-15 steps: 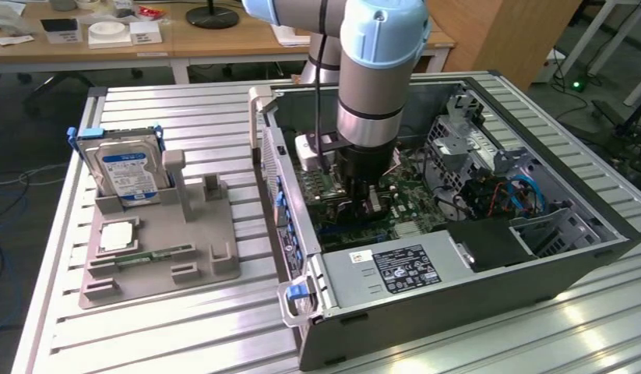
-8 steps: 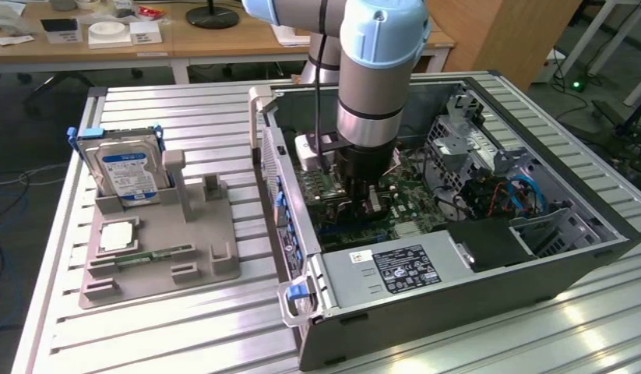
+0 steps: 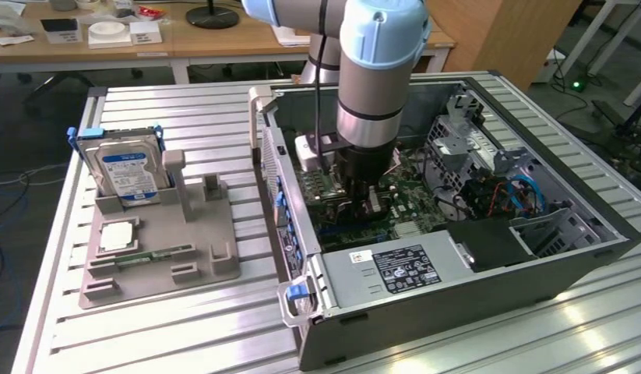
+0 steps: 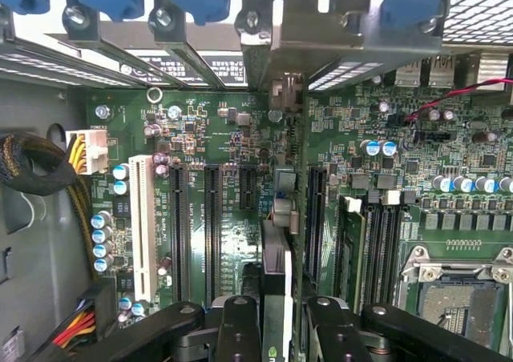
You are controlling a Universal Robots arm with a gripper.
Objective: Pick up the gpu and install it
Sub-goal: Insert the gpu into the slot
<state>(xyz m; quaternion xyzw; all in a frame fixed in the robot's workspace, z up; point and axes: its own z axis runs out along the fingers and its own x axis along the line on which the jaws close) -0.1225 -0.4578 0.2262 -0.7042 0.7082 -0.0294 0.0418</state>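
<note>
The gpu [image 4: 276,266] shows edge-on in the wrist view, a thin card standing upright over the green motherboard [image 4: 240,138]. My gripper [image 4: 282,318] is shut on it, with one black finger [image 4: 239,326] on each face. The card runs toward the rear bracket openings and lies between two long black expansion slots [image 4: 212,226]. I cannot tell whether its edge sits in a slot. In the exterior view the gripper [image 3: 370,195] reaches down inside the open computer case [image 3: 569,265], low over the board.
A grey fixture [image 3: 159,265] on the exterior view's left holds a silver hard drive [image 3: 128,171] and a narrow RAM strip [image 3: 154,255]. Inside the case are the power supply [image 3: 403,269], drive cage and cables [image 3: 528,191]. A white slot [image 4: 144,226], a RAM stick [image 4: 350,242] and the CPU socket [image 4: 457,290] flank the card.
</note>
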